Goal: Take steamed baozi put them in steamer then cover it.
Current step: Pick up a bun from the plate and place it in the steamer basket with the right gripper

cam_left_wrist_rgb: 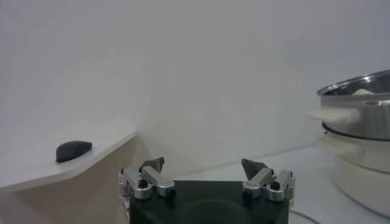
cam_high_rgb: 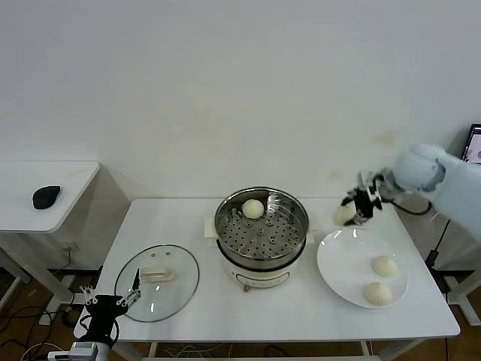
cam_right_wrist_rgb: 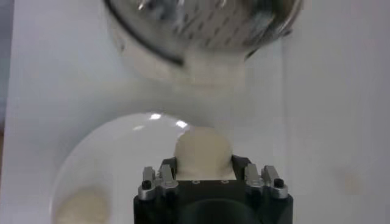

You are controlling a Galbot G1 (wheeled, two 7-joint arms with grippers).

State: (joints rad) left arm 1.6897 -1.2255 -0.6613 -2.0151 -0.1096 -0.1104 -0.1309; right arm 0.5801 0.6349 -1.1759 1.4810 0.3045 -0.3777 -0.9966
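Note:
The steel steamer [cam_high_rgb: 261, 226] stands mid-table with one baozi [cam_high_rgb: 253, 208] on its perforated floor. My right gripper [cam_high_rgb: 353, 213] hangs above the far-left rim of the white plate [cam_high_rgb: 338, 259], shut on a pale baozi [cam_right_wrist_rgb: 203, 152] that fills the space between its fingers. Two more baozi [cam_high_rgb: 384, 265] [cam_high_rgb: 377, 293] lie on the plate. The glass cover [cam_high_rgb: 157, 282] lies flat on the table left of the steamer. My left gripper [cam_high_rgb: 113, 303] is parked above the table's front-left corner, open and empty; its wrist view shows the steamer's [cam_left_wrist_rgb: 359, 115] side.
A higher side table [cam_high_rgb: 45, 188] at the left carries a black mouse [cam_high_rgb: 46, 196]. The steamer's cream pot base [cam_high_rgb: 259, 272] has side handles. Bare tabletop [cam_high_rgb: 248, 316] lies in front of the pot and between the cover and pot.

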